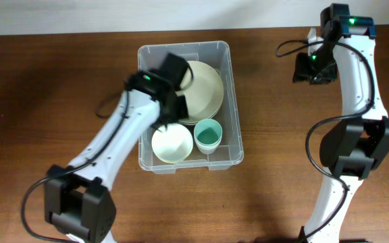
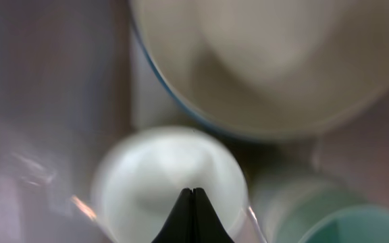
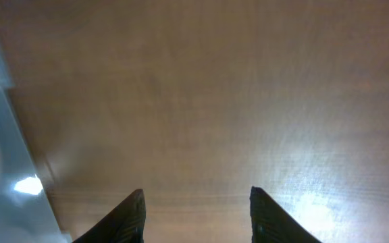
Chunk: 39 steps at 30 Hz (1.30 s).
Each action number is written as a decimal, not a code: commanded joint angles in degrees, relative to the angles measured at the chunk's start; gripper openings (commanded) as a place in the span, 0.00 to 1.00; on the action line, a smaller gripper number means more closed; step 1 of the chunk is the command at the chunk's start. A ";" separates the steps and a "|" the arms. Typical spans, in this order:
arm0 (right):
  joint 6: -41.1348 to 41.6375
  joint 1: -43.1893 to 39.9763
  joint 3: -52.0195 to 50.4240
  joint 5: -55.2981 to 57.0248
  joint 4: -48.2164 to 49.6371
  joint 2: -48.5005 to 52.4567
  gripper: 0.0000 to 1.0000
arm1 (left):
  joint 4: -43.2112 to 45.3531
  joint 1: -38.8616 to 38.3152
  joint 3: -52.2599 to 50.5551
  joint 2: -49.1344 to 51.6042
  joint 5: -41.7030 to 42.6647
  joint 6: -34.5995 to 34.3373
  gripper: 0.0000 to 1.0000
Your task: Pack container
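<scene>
1. The large clear plastic rectangular container (image 1: 236, 101) with a rounded rim sits on the brown wooden table (image 1: 46, 81), a little left of centre in the overhead view. Its long sides run away from the robot.
2. Three things lie inside it. A wide, shallow cream bowl (image 1: 206, 88) fills the far half. A smaller round white bowl (image 1: 172, 144) is in the near-left corner, and a teal cup (image 1: 208, 135) stands upright in the near-right corner, just beside the white bowl.
3. The left gripper (image 2: 193, 192) reaches over the container's left wall and hangs above the gap between the cream bowl and the white bowl. In the left wrist view its two dark fingers (image 2: 184, 219) are pressed flat together with nothing between them, their tips over the white bowl's mouth.
4. That view is blurred. The cream bowl shows a thin blue line along its edge, and the teal cup's rim shows at lower right.
5. The right gripper (image 3: 196, 192) is well apart from the container, over bare table at the far right. Its jaws are partly open and empty.
6. In the right wrist view one corner of the container shows at the left edge.
7. A small green light glows on each arm in the overhead view.
</scene>
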 commanded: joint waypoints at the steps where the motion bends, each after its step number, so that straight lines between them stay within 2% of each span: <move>1: -0.44 2.34 3.82 0.52 3.02 -7.54 0.46 | 0.11 5.03 6.91 -4.24 -13.22 8.87 0.03; 6: -1.68 5.33 3.93 1.25 8.72 -9.55 0.47 | 4.00 15.30 10.32 -4.50 -11.82 14.80 0.08; 9: -1.73 7.45 3.61 3.17 12.41 -9.44 0.50 | 7.28 22.69 10.29 -4.02 -6.23 17.97 0.11; 10: -1.75 8.02 3.39 3.61 13.66 -9.44 0.51 | 8.04 24.79 10.29 -3.87 -4.74 18.40 0.16; 11: -1.90 8.70 3.26 3.69 15.26 -9.44 0.56 | 8.66 26.49 10.29 -3.65 -3.78 18.38 0.32; 12: -1.88 9.57 3.23 3.65 17.40 -9.44 0.80 | 9.44 29.42 10.29 -3.23 -2.93 18.32 0.55; 13: -1.88 9.99 3.23 3.63 18.56 -9.44 0.99 | 9.77 30.84 10.29 -2.93 -2.97 18.34 0.84; 14: -1.88 10.56 3.23 3.45 20.04 -9.44 0.99 | 9.90 32.70 10.29 -2.54 -2.97 18.34 1.00; 21: -2.73 11.13 3.23 3.37 21.97 -9.46 0.99 | 9.53 38.40 10.27 -2.12 -2.71 18.40 1.00; 23: -2.27 11.15 3.23 3.50 20.52 -9.64 0.99 | 8.98 38.95 10.27 -2.12 -2.34 20.68 1.00; 26: 1.25 11.15 3.23 6.08 16.83 -10.58 0.99 | 7.76 38.84 10.27 -2.89 3.10 26.08 1.00; 30: 1.97 11.23 3.23 8.11 13.57 -12.28 0.99 | 5.95 38.27 8.87 -6.47 2.49 27.36 1.00; 35: 2.03 11.37 3.23 8.17 11.54 -14.93 0.99 | 8.79 38.12 0.79 -14.80 2.49 27.47 1.00; 39: 2.03 12.39 3.21 8.74 11.45 -16.83 0.99 | 12.79 38.12 -10.88 -24.70 2.47 27.50 1.00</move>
